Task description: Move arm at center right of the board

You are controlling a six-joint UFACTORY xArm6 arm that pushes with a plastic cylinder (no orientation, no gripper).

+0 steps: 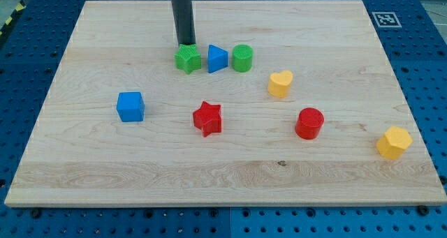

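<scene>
My tip [186, 44] just behind the green star block [187, 58] on the wooden board [84, 154]; contact unclear, rod's top cut off; no fingers

Single view only: looks down at a slant from beyond the worktop's [230, 168] bottom edge, faces the top edge, frames nearly the whole board.

You see my tip [186, 44], the lower end of a straight dark upright rod, resting near the top of the wooden board [91, 161], left of its middle, just above the green star block [187, 58].
</scene>
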